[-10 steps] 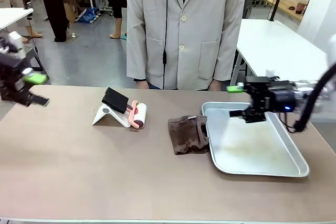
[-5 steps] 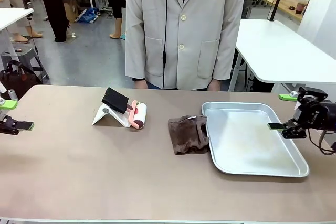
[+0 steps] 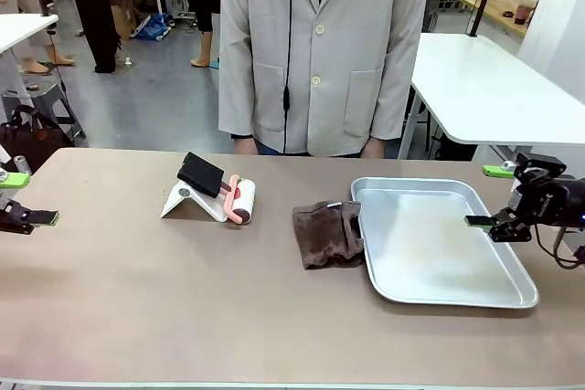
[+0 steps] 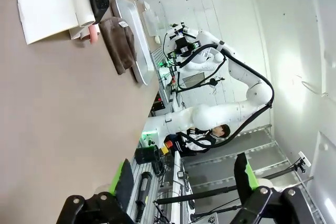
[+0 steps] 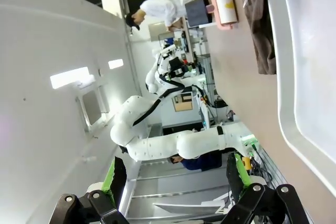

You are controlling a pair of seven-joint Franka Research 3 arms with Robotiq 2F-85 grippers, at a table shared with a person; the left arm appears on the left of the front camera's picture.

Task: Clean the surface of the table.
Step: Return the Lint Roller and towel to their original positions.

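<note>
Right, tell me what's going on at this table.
Nothing is being handled. The left gripper and right gripper hang open at opposite ends of the table, holding nothing. A brown cloth lies beside the metal tray, with a lint roller further left. A person in a pale coat stands at the far side.

Wide rectangular counter, matte taupe-brown top with a thin pale edge, lying level across the front view; dry-looking, smooth, mostly bare at the near side and left half.
</note>
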